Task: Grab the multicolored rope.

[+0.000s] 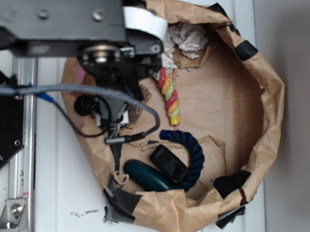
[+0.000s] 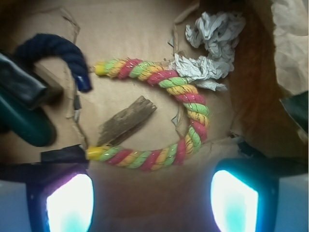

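The multicolored rope (image 2: 193, 104) lies bent in an arch on the brown paper, with pink-red, yellow and green strands and yellow ends. In the wrist view its lower leg runs just above my gripper (image 2: 152, 191), which is open. The two glowing fingers (image 2: 70, 200) stand wide apart with nothing between them, and they do not touch the rope. In the exterior view only one leg of the rope (image 1: 169, 98) shows, to the right of the arm (image 1: 111, 55), which hides the gripper.
All lies in a brown paper bag (image 1: 271, 102) with raised walls. A navy blue rope (image 2: 63, 50), a black object (image 2: 21, 84) and a teal object (image 2: 24, 123) sit at the left in the wrist view. A wood scrap (image 2: 126, 121) lies inside the arch, crumpled paper (image 2: 212, 43) beyond it.
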`<state>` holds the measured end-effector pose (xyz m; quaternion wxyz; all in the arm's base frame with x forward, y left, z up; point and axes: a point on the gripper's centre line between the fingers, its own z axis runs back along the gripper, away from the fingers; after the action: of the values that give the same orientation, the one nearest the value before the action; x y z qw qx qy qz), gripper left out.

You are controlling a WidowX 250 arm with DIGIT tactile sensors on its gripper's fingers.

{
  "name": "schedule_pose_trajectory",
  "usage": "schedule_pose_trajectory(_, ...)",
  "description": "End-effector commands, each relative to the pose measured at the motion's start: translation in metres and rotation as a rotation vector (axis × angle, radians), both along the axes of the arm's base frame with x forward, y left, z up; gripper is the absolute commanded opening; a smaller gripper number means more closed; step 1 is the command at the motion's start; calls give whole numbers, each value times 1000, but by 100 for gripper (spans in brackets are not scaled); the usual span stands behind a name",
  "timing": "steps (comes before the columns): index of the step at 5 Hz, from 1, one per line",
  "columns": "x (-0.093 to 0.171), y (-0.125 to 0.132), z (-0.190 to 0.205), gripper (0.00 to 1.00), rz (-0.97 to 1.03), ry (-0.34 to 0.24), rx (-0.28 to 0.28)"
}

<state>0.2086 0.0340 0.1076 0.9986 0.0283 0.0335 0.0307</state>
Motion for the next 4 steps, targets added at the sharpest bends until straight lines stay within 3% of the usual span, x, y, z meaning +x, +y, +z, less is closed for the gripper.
schedule_pose_trajectory(1,34,23,-16,100,-44,22,88)
schedule_pose_trajectory(2,45,34,-30,100,-110,47,102)
schedule_pose_trajectory(4,37,33,-39,100,-166,60,114)
